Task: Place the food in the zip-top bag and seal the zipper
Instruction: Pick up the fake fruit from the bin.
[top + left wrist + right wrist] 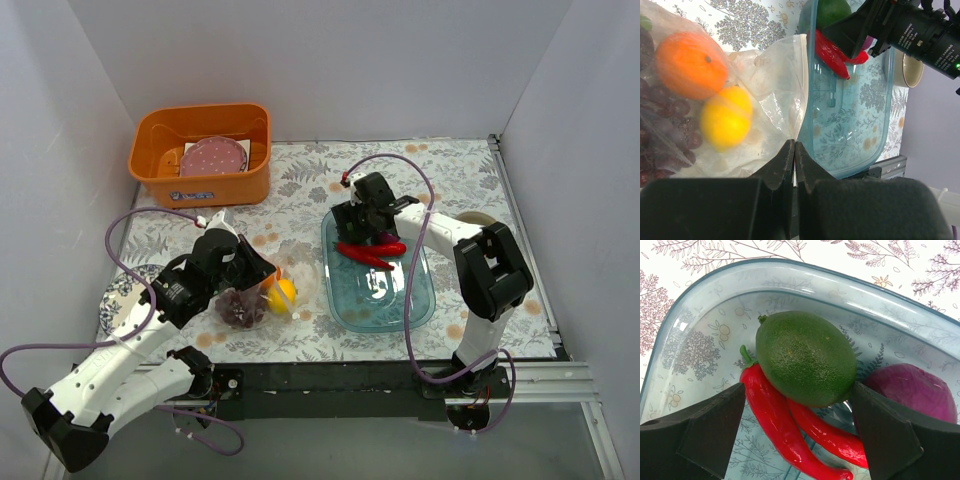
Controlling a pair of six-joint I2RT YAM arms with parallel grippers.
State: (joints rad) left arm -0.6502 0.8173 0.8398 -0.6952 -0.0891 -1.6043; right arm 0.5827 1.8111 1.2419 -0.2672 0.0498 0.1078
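Note:
The clear zip-top bag (300, 282) lies left of the tray and holds an orange (690, 65), a yellow lemon (726, 120) and dark red grapes (665, 135). My left gripper (794, 146) is shut on the bag's (775, 75) mouth edge, where the zipper strip runs into the jaws. In the right wrist view my right gripper (799, 390) hangs open low over the tray. Its fingers stand on either side of a green round fruit (805, 357) that rests on two long red chilies (775, 420). A purple piece (912, 390) lies just outside the right finger.
The translucent blue oval tray (420, 310) sits right of centre, close beside the bag. An orange basket (150, 170) holding the pink dotted plate (213, 157) stands at the back left. A patterned plate (120, 300) lies at the left edge. A beige cup (910, 70) stands beyond the tray.

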